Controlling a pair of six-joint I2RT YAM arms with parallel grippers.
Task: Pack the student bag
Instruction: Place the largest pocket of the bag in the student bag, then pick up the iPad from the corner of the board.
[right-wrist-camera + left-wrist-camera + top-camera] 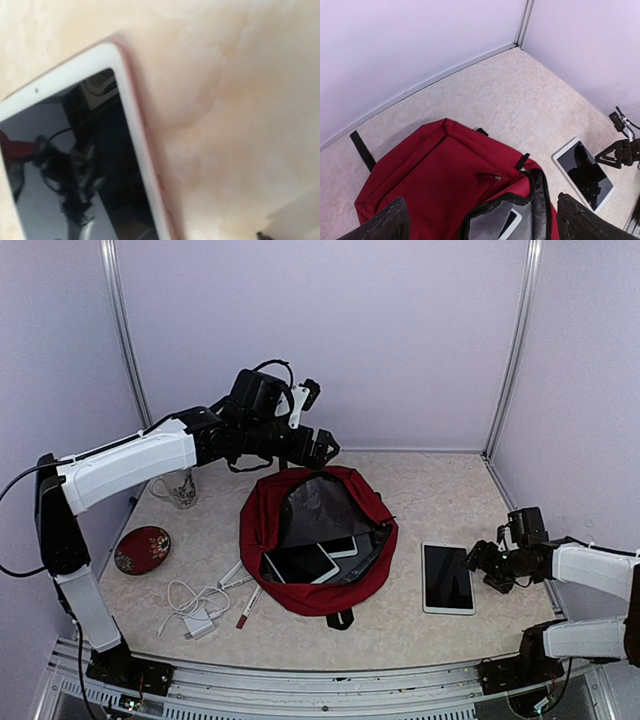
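Arm bases: the left one (120, 670) and the right one (515, 672) sit on the rail at the near edge of the desk (430, 490).
Charger: a white charger and cable (195, 610) lie loosely coiled at the front left.
Pens: a red-tipped pen (248, 607) and a white pen (233, 575) lie just off the bag's left edge.
Student bag (262, 530): dark red, it lies flat at the middle of the desk, its mouth open and the grey lining showing.
Inside the bag: a white-framed tablet (298, 563), with a second device (340, 546) behind it.
Left gripper (325, 448): it hangs above the far end of the bag. Its fingers (390, 222) are spread wide and hold nothing.
Loose tablet (447, 578): it lies screen up on the desk, right of the bag.
Right gripper (482, 562): it is low beside the loose tablet's right edge, with its fingers apart and nothing between them.
Red dish (142, 549): it sits at the left side.
Mug (182, 488): patterned, it stands at the back left.
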